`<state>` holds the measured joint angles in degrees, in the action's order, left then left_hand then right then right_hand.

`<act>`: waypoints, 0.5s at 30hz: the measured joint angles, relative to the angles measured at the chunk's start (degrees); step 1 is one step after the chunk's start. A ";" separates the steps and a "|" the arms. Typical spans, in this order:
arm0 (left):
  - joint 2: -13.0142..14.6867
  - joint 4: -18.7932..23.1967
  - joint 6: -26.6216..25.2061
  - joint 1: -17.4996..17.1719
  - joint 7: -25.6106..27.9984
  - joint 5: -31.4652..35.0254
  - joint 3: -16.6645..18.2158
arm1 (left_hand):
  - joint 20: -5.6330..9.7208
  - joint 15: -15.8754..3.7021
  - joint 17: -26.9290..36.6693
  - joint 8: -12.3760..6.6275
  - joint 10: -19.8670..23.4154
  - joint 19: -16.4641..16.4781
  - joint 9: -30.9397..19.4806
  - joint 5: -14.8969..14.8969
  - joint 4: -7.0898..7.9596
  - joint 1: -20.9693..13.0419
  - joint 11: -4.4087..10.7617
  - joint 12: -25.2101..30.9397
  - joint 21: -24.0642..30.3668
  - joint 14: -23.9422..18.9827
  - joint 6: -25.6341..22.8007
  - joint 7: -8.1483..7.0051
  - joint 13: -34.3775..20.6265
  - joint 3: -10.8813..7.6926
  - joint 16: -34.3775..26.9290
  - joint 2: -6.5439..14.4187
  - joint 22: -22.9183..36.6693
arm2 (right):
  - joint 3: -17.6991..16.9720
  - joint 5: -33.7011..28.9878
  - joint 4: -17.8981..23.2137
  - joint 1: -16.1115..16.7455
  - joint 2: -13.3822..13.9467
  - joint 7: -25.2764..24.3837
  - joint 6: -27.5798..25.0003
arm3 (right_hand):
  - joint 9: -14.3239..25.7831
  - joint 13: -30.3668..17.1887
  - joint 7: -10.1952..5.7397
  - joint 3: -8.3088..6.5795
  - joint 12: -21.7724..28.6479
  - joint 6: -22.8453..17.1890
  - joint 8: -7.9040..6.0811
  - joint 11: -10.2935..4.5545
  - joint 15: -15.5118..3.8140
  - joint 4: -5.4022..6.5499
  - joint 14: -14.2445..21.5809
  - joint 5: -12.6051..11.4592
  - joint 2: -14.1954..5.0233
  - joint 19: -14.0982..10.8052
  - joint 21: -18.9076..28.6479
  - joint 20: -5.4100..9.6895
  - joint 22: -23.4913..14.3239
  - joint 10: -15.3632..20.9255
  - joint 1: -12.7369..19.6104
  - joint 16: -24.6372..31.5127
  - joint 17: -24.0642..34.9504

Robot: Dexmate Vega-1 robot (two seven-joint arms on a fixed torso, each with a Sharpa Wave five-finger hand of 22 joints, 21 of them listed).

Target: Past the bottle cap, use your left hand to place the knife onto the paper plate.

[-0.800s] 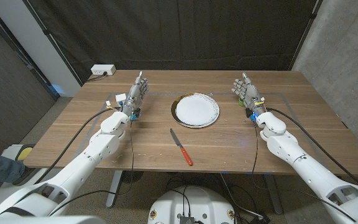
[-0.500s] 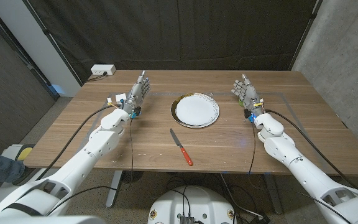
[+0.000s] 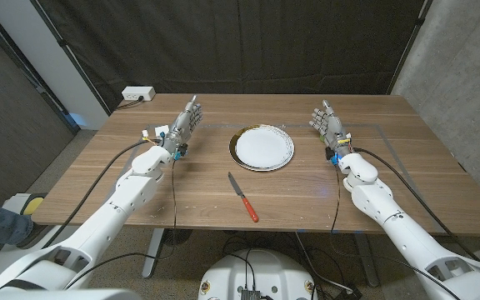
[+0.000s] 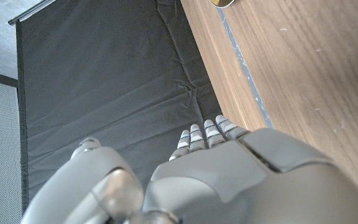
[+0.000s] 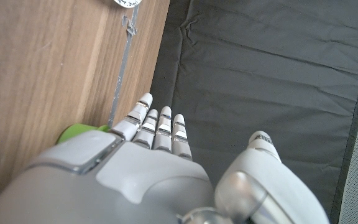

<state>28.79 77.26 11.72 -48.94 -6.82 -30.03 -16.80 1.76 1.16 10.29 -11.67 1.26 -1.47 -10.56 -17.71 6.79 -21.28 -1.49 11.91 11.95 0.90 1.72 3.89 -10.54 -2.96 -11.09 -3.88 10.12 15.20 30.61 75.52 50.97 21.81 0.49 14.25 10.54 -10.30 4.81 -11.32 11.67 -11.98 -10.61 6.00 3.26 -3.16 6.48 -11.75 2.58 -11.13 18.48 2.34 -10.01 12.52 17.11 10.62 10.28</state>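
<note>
Knife (image 3: 243, 197) lying on the worktop (image 3: 182, 183), red handle toward the near edge, just in front of the paper plate (image 3: 263, 148). Left hand (image 3: 184, 129) raised left of the plate, fingers (image 3: 192, 112) released and grasping nothing. Right hand (image 3: 329, 126) raised on the far side, also released, green bottle cap (image 5: 82, 132) just beside it.

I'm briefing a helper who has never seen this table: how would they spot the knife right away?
Start at the wooden table and find the round white paper plate near its middle. Just nearer the robot than the plate lies the knife, apart from it, set diagonally. It is the only slim thing there, with a dark blade and a red-orange handle.
</note>
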 measured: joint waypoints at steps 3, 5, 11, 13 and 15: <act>0.26 1.00 0.23 -0.88 -0.01 0.55 0.28 | -0.14 -0.30 0.00 -0.06 0.77 0.25 0.00 0.00 -0.56 -0.77 0.04 0.30 0.00 -0.55 -0.62 0.20 0.00 -0.05 0.00 0.44 0.00 | -0.34 -0.76 0.39 0.33 -0.22 -0.31 -0.14 | 0.00 0.00 -0.22 0.00 0.00 -0.22 0.00 0.00 0.00 0.00 0.00 0.00 -0.21 0.00 -0.07 0.00 0.00 0.00 0.21 0.00 0.00; 0.55 2.04 0.54 -1.75 -0.01 1.01 0.52 | 0.07 -0.22 0.00 -0.06 1.28 0.65 0.00 0.00 -0.69 -1.29 0.17 0.45 0.00 -1.04 -1.02 -0.20 0.00 -0.19 -0.16 0.22 0.00 | -0.66 -1.01 0.72 0.66 -0.46 -0.48 -0.10 | 0.00 0.00 -0.22 0.00 0.00 -0.22 -0.21 0.03 0.00 0.00 0.00 0.00 -0.21 0.00 -0.07 0.00 0.00 0.02 0.21 0.00 0.00; 0.90 3.47 2.33 -3.11 -0.02 2.43 0.88 | -0.03 -1.05 -0.17 -0.78 2.96 1.58 0.00 0.00 -1.86 -3.55 0.78 0.80 0.00 -2.84 -3.17 -0.32 0.00 -0.56 -0.45 0.97 0.01 | -1.43 -1.32 2.05 1.75 -0.91 -0.64 0.27 | 0.00 0.00 -0.41 0.00 0.19 -0.41 -0.21 0.31 0.23 0.00 0.38 0.00 -0.21 0.00 -0.07 0.00 0.01 0.31 0.21 0.00 0.00; 1.01 4.93 3.14 -4.83 -0.03 2.85 1.30 | 0.13 -1.18 -0.17 -0.86 3.65 1.75 0.01 0.00 -2.28 -4.47 1.09 0.89 0.00 -3.60 -4.04 -0.29 0.01 -0.83 -0.45 0.97 0.01 | -1.63 -1.86 2.60 2.14 -0.94 -0.93 0.74 | 0.00 0.00 -0.41 0.00 0.23 -0.41 -0.21 0.31 0.23 0.00 0.39 0.00 -0.21 -0.21 -0.07 -0.19 0.01 0.31 0.21 0.00 0.00; 1.01 5.22 3.80 -5.27 -0.05 3.20 1.40 | 0.07 -1.46 -0.17 -0.86 4.21 2.09 0.01 0.00 -2.58 -5.30 0.84 0.89 0.00 -4.32 -4.62 -0.32 0.01 -0.91 -0.60 1.21 0.01 | -1.80 -2.03 3.01 2.48 -0.99 -1.01 0.92 | -0.01 0.00 -0.41 0.00 0.23 -0.41 -0.21 0.31 0.23 0.00 0.39 0.00 -0.21 -0.61 -0.20 -0.18 0.01 0.31 0.21 0.00 -0.01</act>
<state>29.80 82.48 15.52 -54.21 -6.87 -26.83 -15.40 1.84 -0.30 10.12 -12.53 5.47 0.62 -10.56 -17.72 4.21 -26.59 -0.66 12.80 11.95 -3.42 -2.89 3.57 -10.54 -3.88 -11.69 -2.67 10.13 13.40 28.58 78.53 53.45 20.82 -0.52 15.17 10.53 -10.30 4.40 -11.32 11.90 -12.39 -10.83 6.32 3.49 -3.16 6.87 -11.75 2.37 -11.74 18.28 2.16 -10.01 12.83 17.32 10.62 10.27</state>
